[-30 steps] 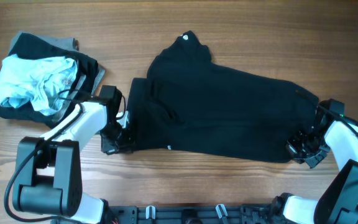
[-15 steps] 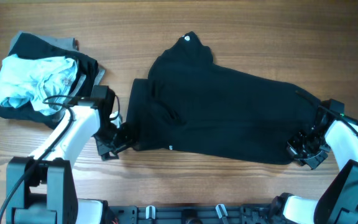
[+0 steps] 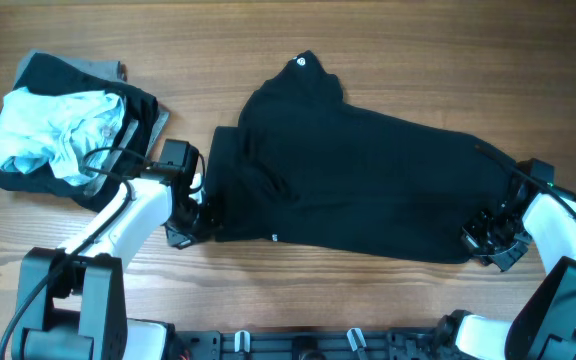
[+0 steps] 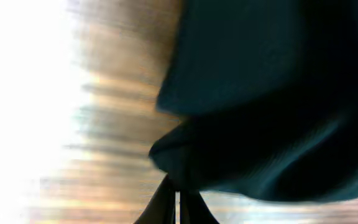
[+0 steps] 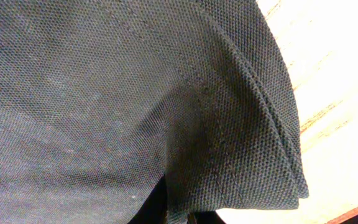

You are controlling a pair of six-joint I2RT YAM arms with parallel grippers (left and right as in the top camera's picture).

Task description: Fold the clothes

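Observation:
A large black garment [image 3: 358, 180] lies spread across the middle of the wooden table, with a small white tag [image 3: 300, 61] at its far tip and a small white print [image 3: 273, 237] near its front edge. My left gripper [image 3: 192, 218] is at its left edge. In the blurred left wrist view the jaws [image 4: 178, 202] are shut, tips pinching the fabric's [image 4: 260, 112] lower fold. My right gripper [image 3: 488, 240] sits at the garment's front right corner. In the right wrist view it [image 5: 180, 216] is shut on the stitched hem [image 5: 253, 143].
At the back left lies a pile of other clothes: a crumpled light blue piece [image 3: 53, 130] on a black one [image 3: 8, 165], with grey fabric [image 3: 108, 70] showing at the far edge. Bare wood [image 3: 468, 60] lies around the garment. The arm bases stand along the front edge.
Half a second ago my left gripper was already at the garment's left edge. It is still at that edge and shut. The right arm has not moved.

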